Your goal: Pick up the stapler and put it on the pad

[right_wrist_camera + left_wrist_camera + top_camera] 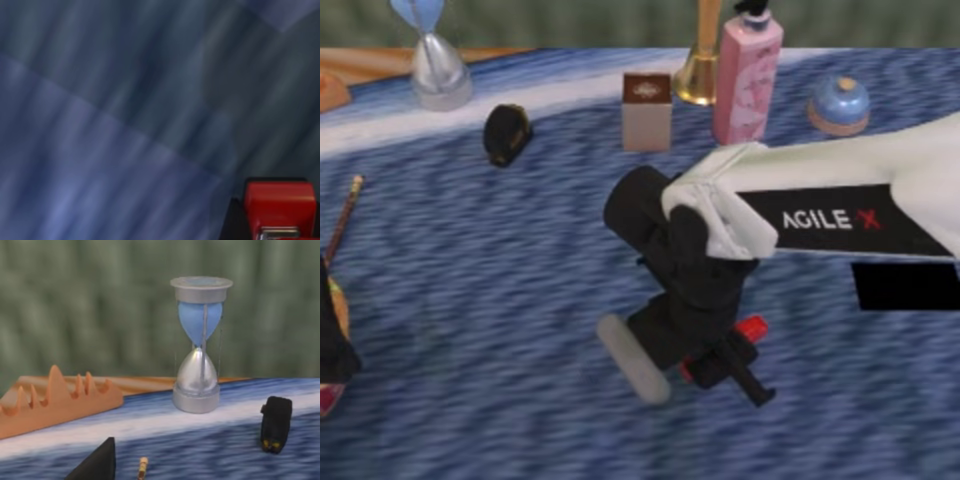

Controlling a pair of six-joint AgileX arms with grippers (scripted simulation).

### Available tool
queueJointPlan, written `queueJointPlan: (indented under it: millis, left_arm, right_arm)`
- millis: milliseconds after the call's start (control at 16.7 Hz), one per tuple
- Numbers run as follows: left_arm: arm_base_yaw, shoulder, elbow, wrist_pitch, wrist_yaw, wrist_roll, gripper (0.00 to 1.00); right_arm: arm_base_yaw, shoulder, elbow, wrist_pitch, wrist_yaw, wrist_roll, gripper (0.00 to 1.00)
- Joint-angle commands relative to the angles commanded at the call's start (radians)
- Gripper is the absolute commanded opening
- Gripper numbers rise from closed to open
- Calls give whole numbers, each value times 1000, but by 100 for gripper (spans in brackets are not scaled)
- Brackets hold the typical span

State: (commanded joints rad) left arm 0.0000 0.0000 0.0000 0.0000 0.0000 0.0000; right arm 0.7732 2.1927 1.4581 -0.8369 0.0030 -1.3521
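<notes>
The red stapler is caught in my right gripper near the table's middle front, and only its red ends show on either side of the black fingers. In the right wrist view one red end of the stapler sits beside a black finger, over the blue cloth. The black pad lies flat to the right, clear of my right arm. My left gripper is parked at the table's left edge.
Along the back stand an hourglass, a black oval object, a brown-topped beige box, a brass stand, a pink bottle and a blue bell. A thin stick lies at the left.
</notes>
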Motion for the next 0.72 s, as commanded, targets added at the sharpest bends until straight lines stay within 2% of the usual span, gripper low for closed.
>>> queueJointPlan:
  millis: [360,720]
  left_arm:
    - [0,0,0,0,0,0,100]
    - [0,0,0,0,0,0,100]
  right_arm:
    - [-5,-14,35,-42,0,3,0]
    - [10,-101,194,-309,-1,-8,0]
